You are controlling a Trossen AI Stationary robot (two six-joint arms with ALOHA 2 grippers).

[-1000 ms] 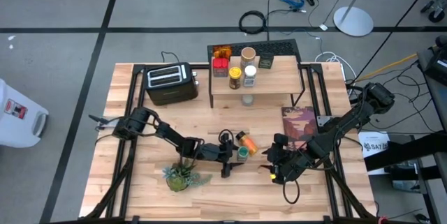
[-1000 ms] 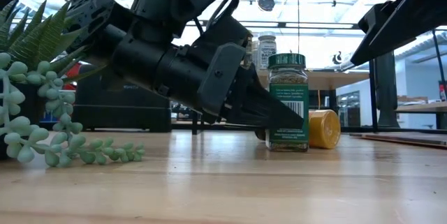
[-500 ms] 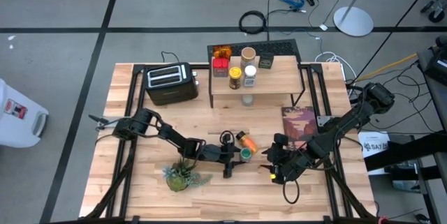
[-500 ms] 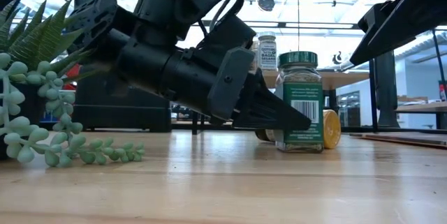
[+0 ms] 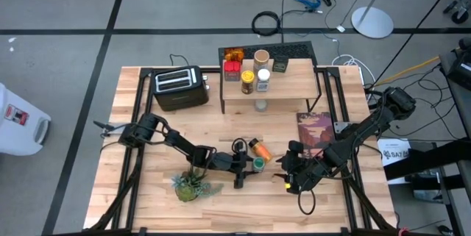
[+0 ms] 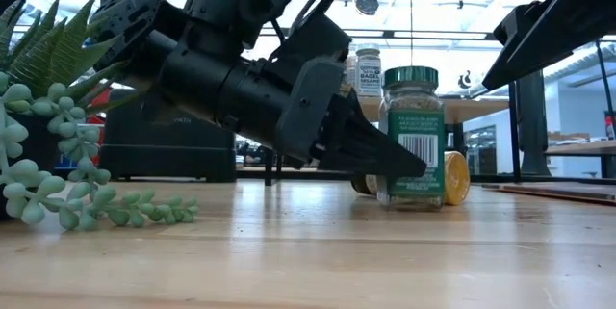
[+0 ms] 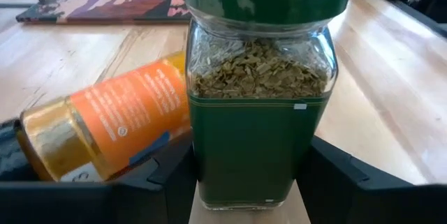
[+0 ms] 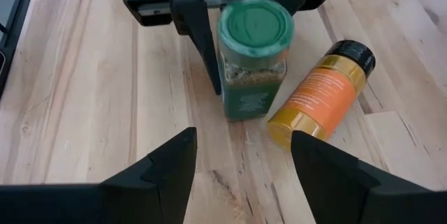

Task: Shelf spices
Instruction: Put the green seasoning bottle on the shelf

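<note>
Wooden planks make up the tabletop (image 5: 147,192), and a little in front of its middle, beside a small potted plant (image 5: 193,185), the left gripper (image 5: 254,163) has its jaws closed around a green-capped herb jar (image 5: 258,162), one finger on each flat side, as the left wrist view shows. The jar stands upright near the middle of the front half. An orange spice bottle (image 5: 259,147) lies on its side touching it. To do this pick well, the grip should stay square and the lift straight, so the bottle is not rolled. Just right of the jar, the right gripper (image 5: 293,176) hovers with jaws spread, holding nothing. Farther back, the shelf (image 5: 294,81) stands at the rear edge with several spices on its plank, next to a black toaster (image 5: 177,88).
</note>
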